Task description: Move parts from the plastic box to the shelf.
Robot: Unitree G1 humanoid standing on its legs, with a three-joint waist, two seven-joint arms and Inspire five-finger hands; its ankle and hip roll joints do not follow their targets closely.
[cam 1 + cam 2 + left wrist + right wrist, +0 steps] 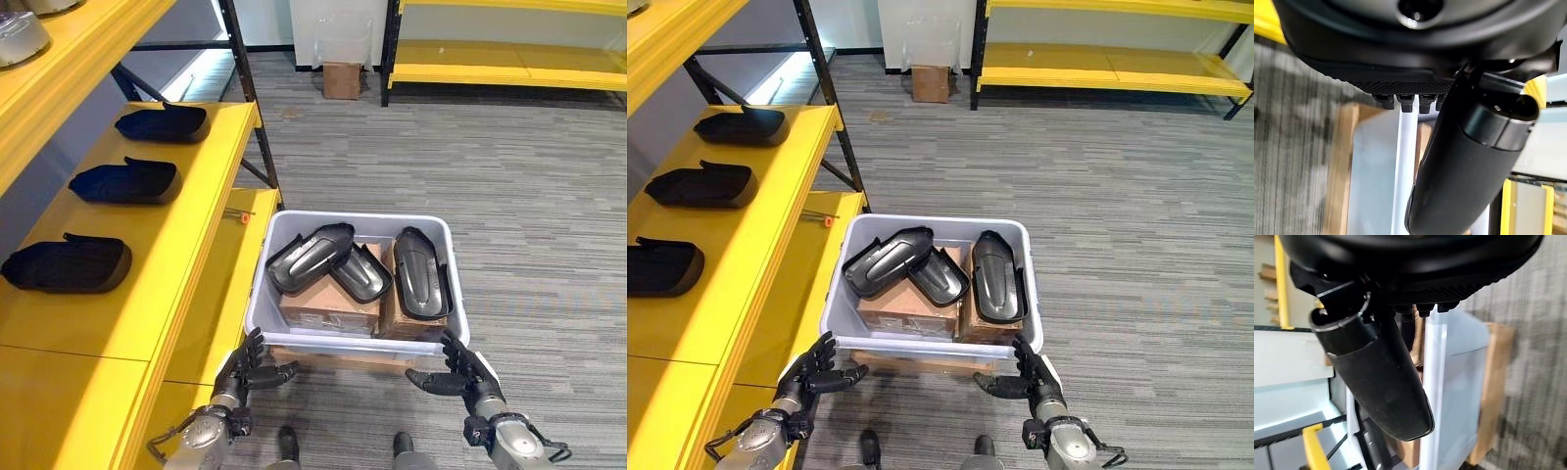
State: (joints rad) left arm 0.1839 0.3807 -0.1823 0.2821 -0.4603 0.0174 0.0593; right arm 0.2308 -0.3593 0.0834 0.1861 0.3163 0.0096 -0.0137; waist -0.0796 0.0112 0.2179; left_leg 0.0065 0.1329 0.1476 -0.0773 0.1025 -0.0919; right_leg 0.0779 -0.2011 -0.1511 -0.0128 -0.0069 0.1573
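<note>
While both my hands hover just short of the plastic box (353,338), fingers loosely spread and holding nothing, the risk I judge is a clumsy reach. My left hand (253,370) and right hand (458,377) sit at its near corners, and two of the three dark parts (358,264) lie overlapped on cardboard boxes (328,308); lifting one could drag its neighbour. Beside it, the yellow shelf (171,255) already carries three similar parts. Grey striped carpet (529,215) runs back to another yellow rack (509,59).
</note>
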